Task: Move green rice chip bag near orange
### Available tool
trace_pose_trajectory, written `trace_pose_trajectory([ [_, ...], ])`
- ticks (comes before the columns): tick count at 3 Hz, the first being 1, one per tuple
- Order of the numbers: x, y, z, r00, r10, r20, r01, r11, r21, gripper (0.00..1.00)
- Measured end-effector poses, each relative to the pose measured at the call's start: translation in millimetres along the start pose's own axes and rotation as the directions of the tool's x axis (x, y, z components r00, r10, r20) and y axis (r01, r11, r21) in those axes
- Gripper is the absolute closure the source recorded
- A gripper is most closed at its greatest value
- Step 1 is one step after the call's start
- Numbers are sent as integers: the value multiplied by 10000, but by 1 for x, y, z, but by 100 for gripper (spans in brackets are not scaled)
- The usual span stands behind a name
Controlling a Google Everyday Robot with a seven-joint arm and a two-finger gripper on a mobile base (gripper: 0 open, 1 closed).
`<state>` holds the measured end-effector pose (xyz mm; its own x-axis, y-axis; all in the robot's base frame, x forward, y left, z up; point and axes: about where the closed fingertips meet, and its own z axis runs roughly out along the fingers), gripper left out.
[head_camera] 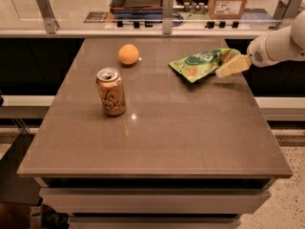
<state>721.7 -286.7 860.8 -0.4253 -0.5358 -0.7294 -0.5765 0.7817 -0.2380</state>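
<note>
The green rice chip bag is at the back right of the table, its right end raised and its left end near the tabletop. My gripper comes in from the right edge and is open at the bag's right end. The orange sits at the back of the table, left of the bag, with a clear gap between them.
A tan-orange soda can stands upright in front of the orange, left of centre. The brown table ends just right of my gripper. A glass barrier with metal posts runs along the back edge.
</note>
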Motion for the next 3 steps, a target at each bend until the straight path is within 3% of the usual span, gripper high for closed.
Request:
trace_pose_trajectory([
  [2,-15,8,32,9987,405,299,-382,9966,-730,0],
  [3,-18,18,53,9980,521,345,-454,9840,-1723,18],
])
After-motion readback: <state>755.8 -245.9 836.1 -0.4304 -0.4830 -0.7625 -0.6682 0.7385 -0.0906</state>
